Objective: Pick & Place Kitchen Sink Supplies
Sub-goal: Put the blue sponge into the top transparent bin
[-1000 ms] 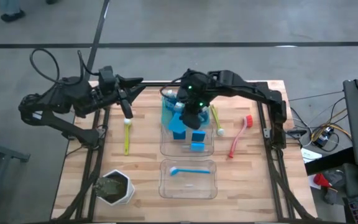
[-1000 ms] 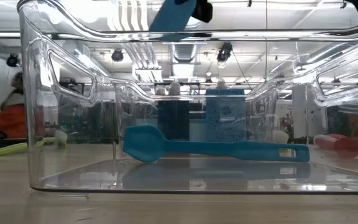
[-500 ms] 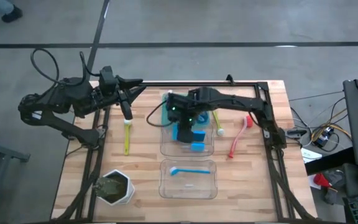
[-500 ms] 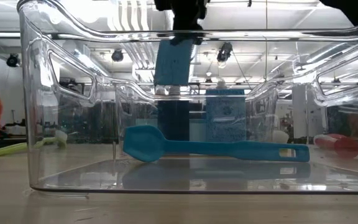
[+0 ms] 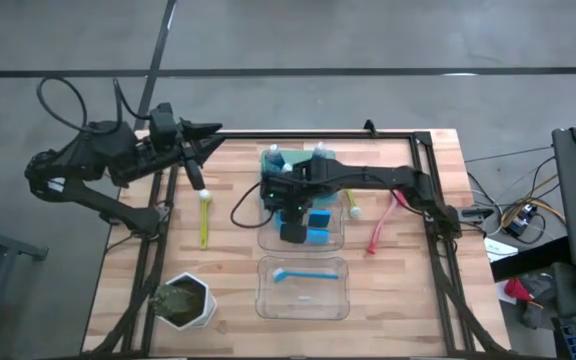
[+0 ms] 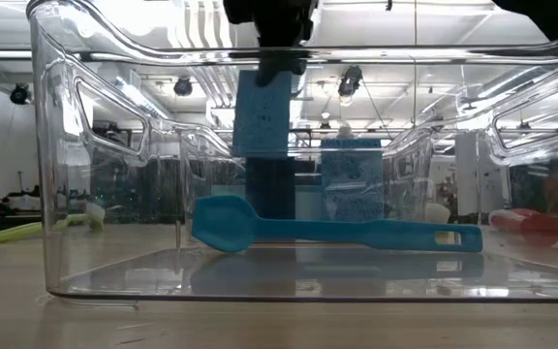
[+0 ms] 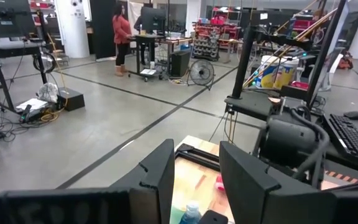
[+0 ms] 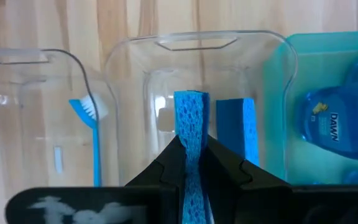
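One sponge hangs clamped on edge in the right gripper, directly above the middle bin (another sponge stands beside it); left gripper, parted, waits at the table's far-left corner.

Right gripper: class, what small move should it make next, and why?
Probably lower a little, then open. The right gripper grips a blue sponge upright above the clear bin, beside another sponge already standing there; in the low view it hangs clear of the floor.
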